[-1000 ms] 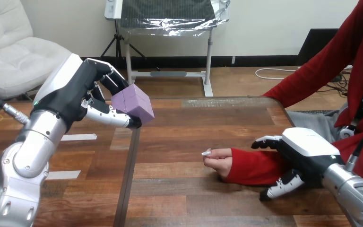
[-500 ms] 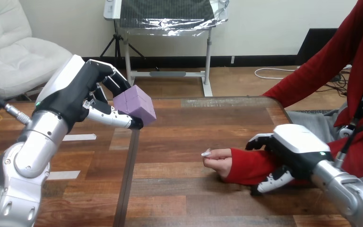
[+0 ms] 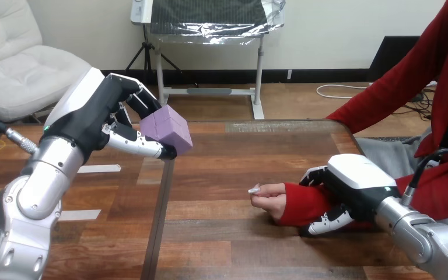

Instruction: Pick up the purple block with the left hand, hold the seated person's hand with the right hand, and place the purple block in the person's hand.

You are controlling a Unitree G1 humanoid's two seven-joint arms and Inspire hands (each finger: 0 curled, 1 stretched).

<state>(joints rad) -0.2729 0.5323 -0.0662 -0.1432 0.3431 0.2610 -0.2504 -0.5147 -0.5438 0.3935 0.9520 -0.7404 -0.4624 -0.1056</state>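
The purple block (image 3: 166, 133) hangs above the table at the left, pinched between the thumb and curled fingers of my left hand (image 3: 96, 114). On the table at centre right the person's hand (image 3: 268, 196) rests in a loose fist, knuckles toward me, with a red sleeve behind it. My right hand (image 3: 353, 184) sits over that sleeved wrist. Its fingers (image 3: 313, 175) curl over the far side and its thumb wraps the near side. The block is well left of the person's hand and higher.
A dark seam (image 3: 158, 210) runs down the wooden table (image 3: 221, 233) below the block. Two white tape strips (image 3: 96, 169) lie at the left. The person's other red-sleeved arm (image 3: 385, 93) reaches over the table's far right corner.
My right hand has slid left along the red sleeve to the wrist and its fingers and thumb have closed round it. The left hand and block have barely moved.
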